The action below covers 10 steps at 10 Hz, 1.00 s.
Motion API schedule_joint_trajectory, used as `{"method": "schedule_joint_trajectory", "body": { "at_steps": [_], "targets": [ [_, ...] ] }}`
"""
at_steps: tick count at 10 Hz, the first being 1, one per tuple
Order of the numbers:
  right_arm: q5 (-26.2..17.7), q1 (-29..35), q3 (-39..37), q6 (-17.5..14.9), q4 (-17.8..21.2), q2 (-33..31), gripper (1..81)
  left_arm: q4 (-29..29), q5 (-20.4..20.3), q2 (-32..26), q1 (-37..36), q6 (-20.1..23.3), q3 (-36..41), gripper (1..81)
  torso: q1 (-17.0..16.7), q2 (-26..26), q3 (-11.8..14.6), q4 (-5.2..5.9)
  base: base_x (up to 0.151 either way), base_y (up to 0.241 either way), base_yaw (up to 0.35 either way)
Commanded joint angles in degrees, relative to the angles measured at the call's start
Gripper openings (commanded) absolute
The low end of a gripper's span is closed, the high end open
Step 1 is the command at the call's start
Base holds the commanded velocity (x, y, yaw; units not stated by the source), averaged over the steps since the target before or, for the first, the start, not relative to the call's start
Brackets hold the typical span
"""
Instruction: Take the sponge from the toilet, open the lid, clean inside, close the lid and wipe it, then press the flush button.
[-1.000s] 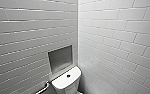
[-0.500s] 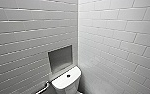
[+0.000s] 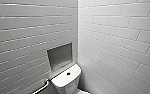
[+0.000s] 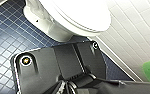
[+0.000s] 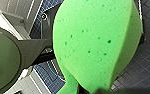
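Up above the blue floor tiles (image 4: 6,37), my right jaws pinch the green sponge (image 5: 96,42) tight, and since the white lid (image 4: 76,12) looks shut on the toilet (image 4: 53,32), I should lift it slowly by its front edge.

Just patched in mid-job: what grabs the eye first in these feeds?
The bright green sponge looms against the right wrist camera, over dark blue floor tiles. Then the white toilet: its lid shut in the left wrist view, its flush button atop the tank in the head view's tiled corner.
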Motion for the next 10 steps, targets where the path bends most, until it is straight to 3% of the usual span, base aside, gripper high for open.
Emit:
{"method": "schedule_joint_trajectory", "body": {
  "at_steps": [1,10],
  "targets": [
    [-3.98,2.28,1.54,0.04,0.46,-1.52,1.0,-5.88,10.31,-6.16,-13.52,-0.19,9.30,81.1,0.00,0.00,-1.95,0.00,0.000,0.000,0.000],
    [-3.89,2.54,1.01,0.13,0.45,-1.08,1.0,-17.22,24.03,-3.27,-39.81,-0.45,11.85,81.1,0.15,0.15,-10.29,0.00,0.000,0.000,0.000]
  ]
}}
